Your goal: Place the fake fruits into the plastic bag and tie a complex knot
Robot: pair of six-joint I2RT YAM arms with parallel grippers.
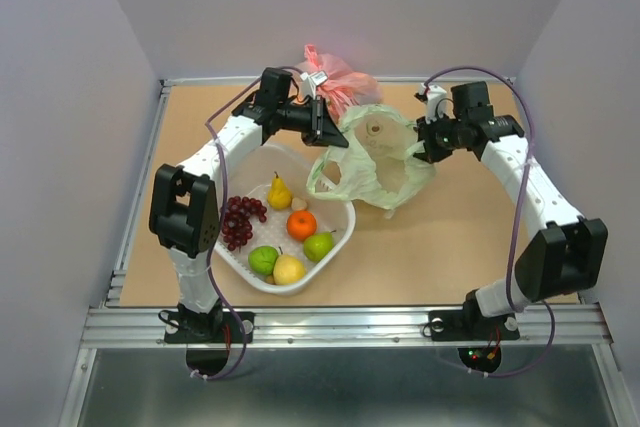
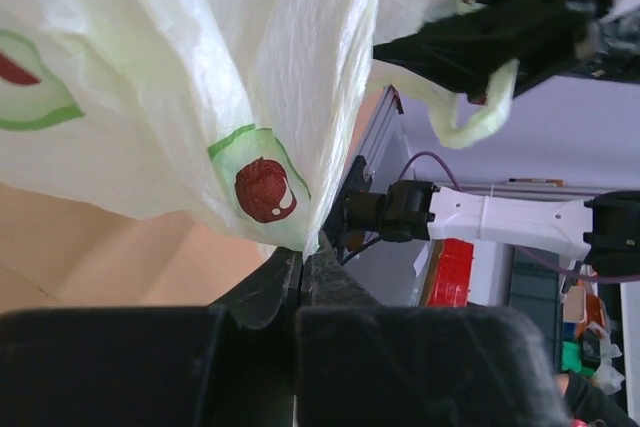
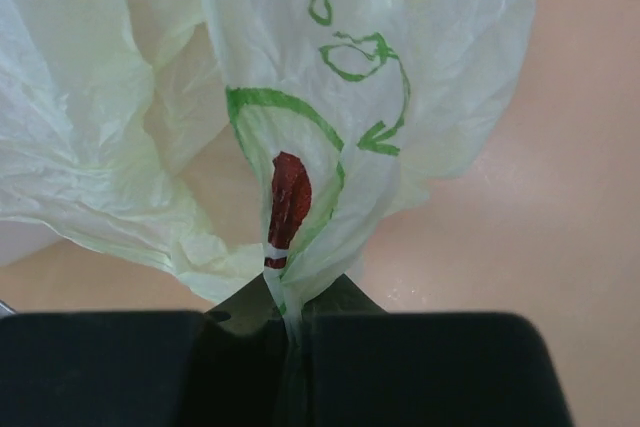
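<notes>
At upper centre, the left hand [image 1: 327, 129] and right hand [image 1: 430, 139] are each pinching the plastic bag [image 1: 385, 172] by its rim. Pulling apart evenly should be opening it without tearing.

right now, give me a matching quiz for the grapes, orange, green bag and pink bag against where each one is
1. grape bunch
2. orange
3. plastic bag
4. pink bag

A. pinched by the left tool and right tool
B. far edge of the table
C. left side of the white basket
D. middle of the white basket

Pairs: 1-C, 2-D, 3-A, 4-B
</notes>
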